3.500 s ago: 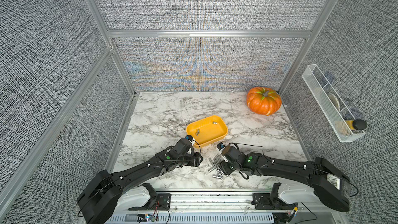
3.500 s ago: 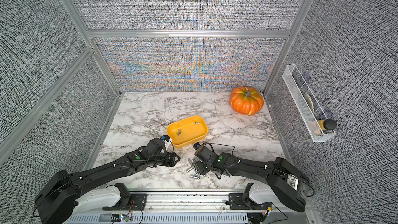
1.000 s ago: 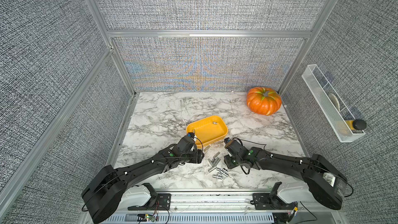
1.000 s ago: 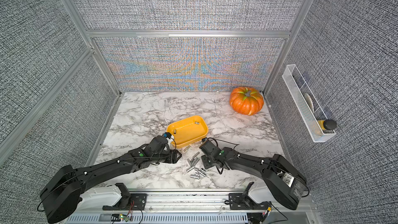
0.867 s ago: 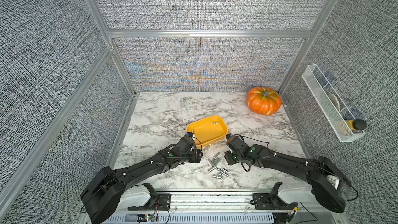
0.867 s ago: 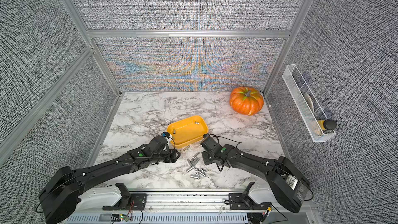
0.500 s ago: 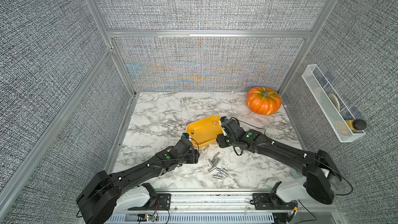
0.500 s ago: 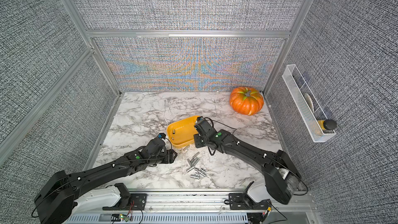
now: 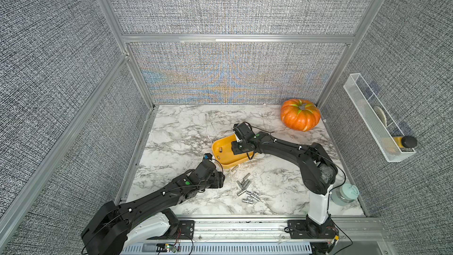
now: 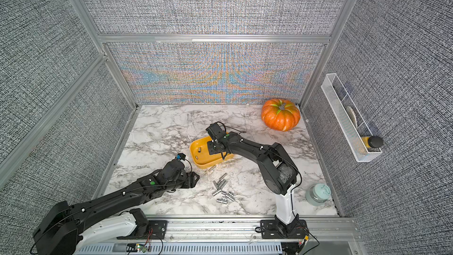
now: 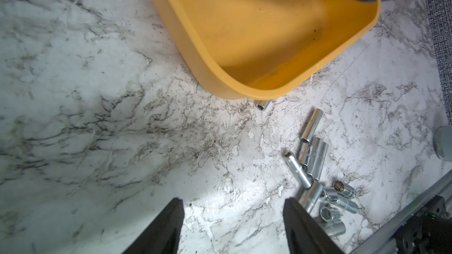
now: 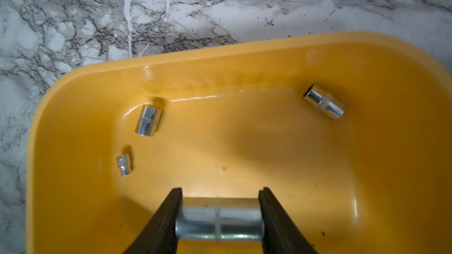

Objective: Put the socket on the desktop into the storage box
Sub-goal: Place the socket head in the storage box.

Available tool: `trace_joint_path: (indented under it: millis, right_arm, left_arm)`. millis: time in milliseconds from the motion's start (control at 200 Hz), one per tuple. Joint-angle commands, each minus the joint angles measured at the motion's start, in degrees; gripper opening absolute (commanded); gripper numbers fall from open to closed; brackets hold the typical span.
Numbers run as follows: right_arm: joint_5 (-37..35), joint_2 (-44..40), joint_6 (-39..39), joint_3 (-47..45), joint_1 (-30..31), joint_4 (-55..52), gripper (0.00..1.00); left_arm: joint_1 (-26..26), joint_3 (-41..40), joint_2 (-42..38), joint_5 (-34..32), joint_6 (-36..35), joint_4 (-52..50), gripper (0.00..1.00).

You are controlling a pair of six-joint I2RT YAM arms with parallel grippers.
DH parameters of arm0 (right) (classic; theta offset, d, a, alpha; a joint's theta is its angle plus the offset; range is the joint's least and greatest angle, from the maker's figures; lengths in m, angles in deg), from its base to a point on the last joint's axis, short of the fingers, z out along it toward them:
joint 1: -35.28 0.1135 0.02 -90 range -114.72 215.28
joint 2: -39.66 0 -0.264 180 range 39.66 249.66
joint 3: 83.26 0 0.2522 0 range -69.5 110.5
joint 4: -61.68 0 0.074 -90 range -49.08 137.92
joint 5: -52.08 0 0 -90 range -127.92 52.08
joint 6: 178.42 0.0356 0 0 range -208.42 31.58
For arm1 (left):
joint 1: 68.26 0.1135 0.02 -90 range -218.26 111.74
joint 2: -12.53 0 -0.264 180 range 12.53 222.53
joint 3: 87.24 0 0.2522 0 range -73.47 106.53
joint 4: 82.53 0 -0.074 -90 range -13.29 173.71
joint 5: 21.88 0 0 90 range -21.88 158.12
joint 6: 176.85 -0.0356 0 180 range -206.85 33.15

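The right end effector (image 12: 220,193) is clenched on a chrome socket (image 12: 220,218), which lies crosswise between its jaws over the floor of the yellow storage box (image 12: 220,46). Three smaller sockets (image 12: 148,123) lie on the box floor beyond it (one apart, near a corner). The box sits mid-bench, with the right arm reaching over its rim. The left end effector (image 11: 233,202) is released, jaws apart with nothing between them, low over bare bench (image 11: 97,118) near the box's corner. A cluster of loose sockets (image 9: 246,190) lies on the bench beside it, and one stray socket (image 11: 263,105) is just beside the box's outer wall. A pumpkin (image 9: 300,118) stands in the far right corner.
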Motion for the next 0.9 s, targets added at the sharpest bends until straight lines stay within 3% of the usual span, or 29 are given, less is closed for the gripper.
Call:
trace_joint_path:
  millis: [0, 235, 375, 621, 896]
  right_arm:
    - [0.7, 1.4, -0.5, 1.7, -0.1, -1.0, 0.51]
    - [0.5, -1.1, -1.5, 0.6, -0.3, -1.2, 0.66]
    - [0.4, -5.6, -1.2, -2.5, -0.1, -1.6, 0.7]
    - [-1.0, -23.7, -0.6, -18.1, 2.3, -0.7, 0.68]
    - [1.9, -43.8, 9.5, -36.0, 10.7, -6.2, 0.51]
  left_arm:
    - [-0.1, -0.3, 0.2, 0.3, 0.3, 0.1, 0.7]
    - [-0.1, 0.4, 3.7, 1.9, 0.1, 1.1, 0.7]
    - [-0.1, 1.4, 4.4, 2.5, -1.5, 1.4, 0.7]
    - [-0.3, 2.3, 6.1, 4.1, -3.0, 1.9, 0.69]
    - [-0.8, 3.4, 7.8, 5.7, -3.2, 2.3, 0.69]
